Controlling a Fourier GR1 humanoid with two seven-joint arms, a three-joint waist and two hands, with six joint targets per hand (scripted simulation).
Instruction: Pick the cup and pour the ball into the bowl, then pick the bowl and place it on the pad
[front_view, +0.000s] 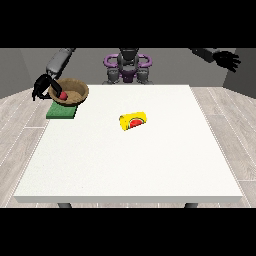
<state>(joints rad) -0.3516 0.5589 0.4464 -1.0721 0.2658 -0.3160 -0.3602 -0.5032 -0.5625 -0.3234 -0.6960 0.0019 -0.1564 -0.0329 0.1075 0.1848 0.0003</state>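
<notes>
— Bowl (71, 91) with the ball (64, 95) inside sits over my green pad (61, 111); the hand at the view's left (42, 86) curls on its rim.

— And the cup (133, 121)?

— On its side mid-table; the hand at the view's right (226, 60) hangs with fingers spread, holding nothing.

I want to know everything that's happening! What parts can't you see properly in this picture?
- Front view: the bowl hides part of the green pad, so whether it rests there or hangs above is unclear.
- The hand at the view's left is too small to tell its hold on the rim.
- The cup hides its own inside.
</notes>
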